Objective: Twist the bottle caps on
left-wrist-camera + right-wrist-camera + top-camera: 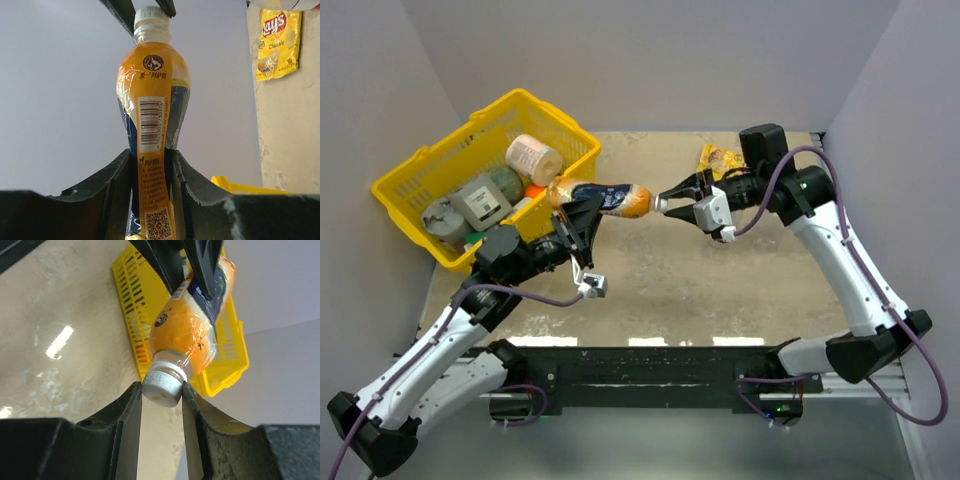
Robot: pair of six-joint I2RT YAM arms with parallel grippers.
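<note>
**White cap pinched on held bottle**

The small white ribbed plastic screw cap (162, 385) sits on the neck of an orange-labelled clear plastic bottle (152, 100), held level above the beige table (720, 290).

The right gripper (161, 390) pinches the cap from 3 o'clock. The left gripper (151, 155) clamps the bottle's waist from 9 o'clock.

A yellow plastic basket (430, 170) stands at 10 o'clock, and a yellow crisp bag (277, 42) lies at 1 o'clock.

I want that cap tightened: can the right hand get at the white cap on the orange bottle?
Likely yes: the right hand looks closed on the white cap, while the left hand holds the bottle.
</note>
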